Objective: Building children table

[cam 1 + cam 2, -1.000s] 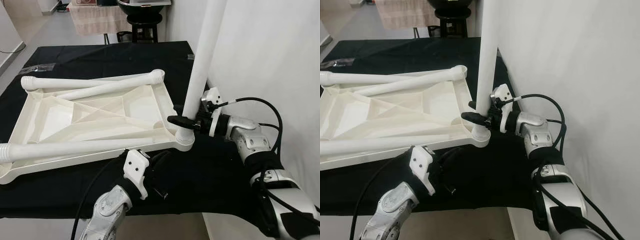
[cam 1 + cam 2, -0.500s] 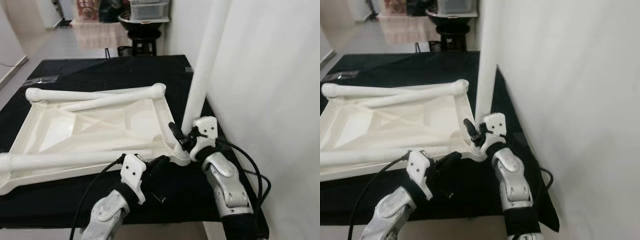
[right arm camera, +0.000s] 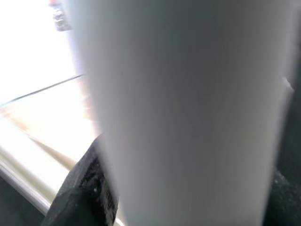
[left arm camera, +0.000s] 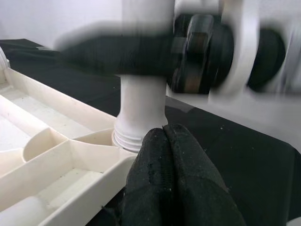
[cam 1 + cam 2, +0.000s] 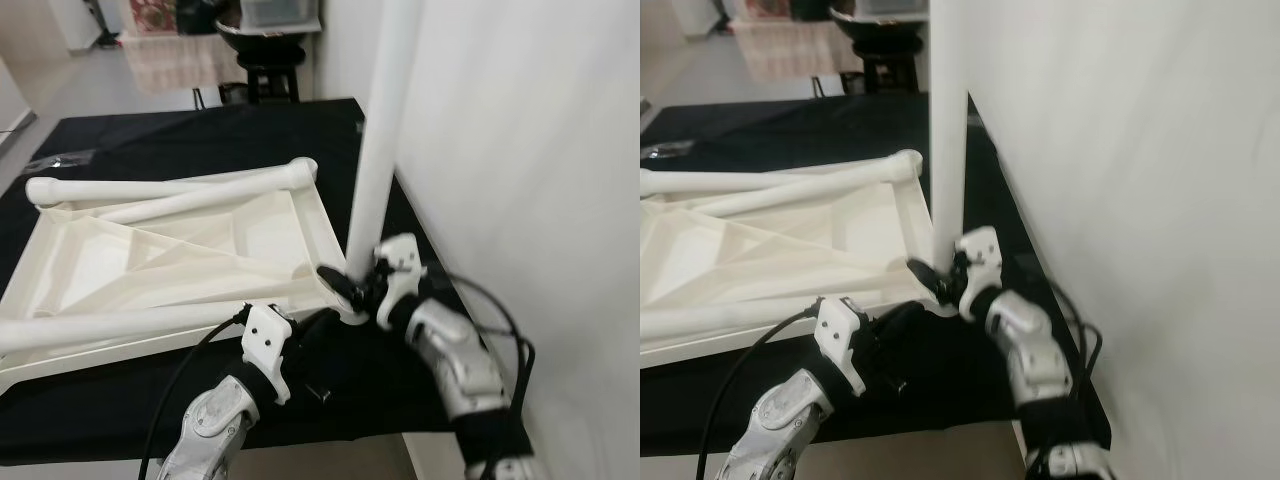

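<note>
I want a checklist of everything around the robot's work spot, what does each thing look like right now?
Surface: black cloth covering the work area.
Job's things: upside-down white tabletop; upright leg standing in its near right corner socket; three loose legs lying across it.
Clutter: small crumpled clear wrapper at the far left.
Grippers: right gripper around the upright leg's base; left gripper, fingers together, at that corner.
Cables: black cable along the left arm; another by the right arm.
Surroundings: white wall to the right; stool beyond.

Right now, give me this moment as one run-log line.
right end effector: gripping upright leg at corner socket | left end effector: shut, beside tabletop corner | loose legs: lying on tabletop
</note>
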{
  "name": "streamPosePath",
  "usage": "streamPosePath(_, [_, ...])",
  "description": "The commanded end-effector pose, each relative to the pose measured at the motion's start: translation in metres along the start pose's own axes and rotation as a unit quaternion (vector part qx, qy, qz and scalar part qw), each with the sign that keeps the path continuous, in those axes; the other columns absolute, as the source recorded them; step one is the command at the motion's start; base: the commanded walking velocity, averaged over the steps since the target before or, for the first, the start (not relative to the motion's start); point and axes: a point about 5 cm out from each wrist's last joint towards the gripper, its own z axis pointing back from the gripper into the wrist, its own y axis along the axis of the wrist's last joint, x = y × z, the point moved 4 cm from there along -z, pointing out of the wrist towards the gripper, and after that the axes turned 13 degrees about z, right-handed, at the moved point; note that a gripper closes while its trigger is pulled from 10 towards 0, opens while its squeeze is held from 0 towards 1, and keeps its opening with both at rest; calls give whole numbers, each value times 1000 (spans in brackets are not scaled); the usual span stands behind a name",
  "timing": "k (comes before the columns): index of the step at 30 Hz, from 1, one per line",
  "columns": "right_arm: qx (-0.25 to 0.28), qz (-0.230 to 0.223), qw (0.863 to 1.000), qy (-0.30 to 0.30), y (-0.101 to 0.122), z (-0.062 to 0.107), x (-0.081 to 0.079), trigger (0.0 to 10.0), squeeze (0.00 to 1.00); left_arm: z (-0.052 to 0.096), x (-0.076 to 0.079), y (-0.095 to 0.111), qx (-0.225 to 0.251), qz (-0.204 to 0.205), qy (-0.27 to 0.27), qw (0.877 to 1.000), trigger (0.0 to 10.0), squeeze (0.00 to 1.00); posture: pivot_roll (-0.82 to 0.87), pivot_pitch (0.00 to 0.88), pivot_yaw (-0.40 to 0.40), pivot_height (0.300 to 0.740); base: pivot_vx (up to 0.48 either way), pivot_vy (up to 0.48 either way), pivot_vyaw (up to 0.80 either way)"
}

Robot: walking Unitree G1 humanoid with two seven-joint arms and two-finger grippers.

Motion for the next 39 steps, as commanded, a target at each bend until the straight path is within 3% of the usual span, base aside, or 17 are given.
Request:
streamPosePath(1, [20,6,999,48,7,-5,-8,10000,0,1,0,-4,-7,6,0,1000,10000,0,20,64,-6,740,0,0,0])
streamPosePath(3, [12,22,995,96,6,-5,-4,10000,0,0,0,-4,-7,7,0,1000,10000,0,21,61,-11,740,0,0,0])
streamPosePath(10, [-10,25,986,164,0,-6,3,10000,0,-1,1,-6,-7,8,0,1000,10000,0,32,54,-21,740,0,0,0])
streamPosePath(11, [-6,13,985,171,2,-8,6,3333,0,-1,2,-7,-7,8,0,1000,10000,0,36,53,-24,740,0,0,0])
streamPosePath(12, [-1,2,984,176,4,-9,8,3333,0,-1,2,-7,-7,9,0,1000,10000,0,36,53,-24,740,0,0,0])
streamPosePath(13, [-2,-3,984,177,3,-10,10,0,0,-1,2,-7,-7,9,0,1000,10000,0,39,51,-28,740,0,0,0])
streamPosePath(20, [-6,-9,984,178,-2,-11,15,0,0,-1,4,-8,-6,11,0,1000,10000,0,36,52,-29,740,0,0,0])
streamPosePath(27, [-9,-8,986,165,-16,7,16,0,0,0,4,-8,-5,13,-1,1000,10000,0,24,55,-23,740,0,0,0])
streamPosePath(29, [-31,6,992,120,-24,14,22,0,0,1,5,-7,-6,12,-2,1000,10000,0,5,67,-12,740,0,0,0])
streamPosePath(34, [-43,17,994,97,-29,17,24,0,0,1,5,-7,-6,12,-2,1000,10000,0,5,67,-12,740,0,0,0])
streamPosePath(35, [-80,21,994,-73,-41,16,39,0,0,2,4,-6,-6,12,-2,1000,10000,0,-10,78,-10,740,0,0,0])
streamPosePath(36, [-121,1,975,-188,-58,26,30,0,0,3,4,-5,-6,12,-3,1000,10000,0,-19,87,-9,740,0,0,0])
streamPosePath(37, [-121,1,975,-188,-58,26,30,0,0,3,4,-5,-6,12,-3,1000,10000,0,-19,87,-9,740,0,0,0])
streamPosePath(38, [-141,9,965,-223,-66,30,10,0,0,3,3,-4,-6,12,-2,1000,10000,0,-15,93,-7,740,0,0,0])
streamPosePath(39, [-141,9,965,-223,-66,30,10,0,0,3,3,-4,-6,12,-2,1000,10000,0,-15,93,-7,740,0,0,0])
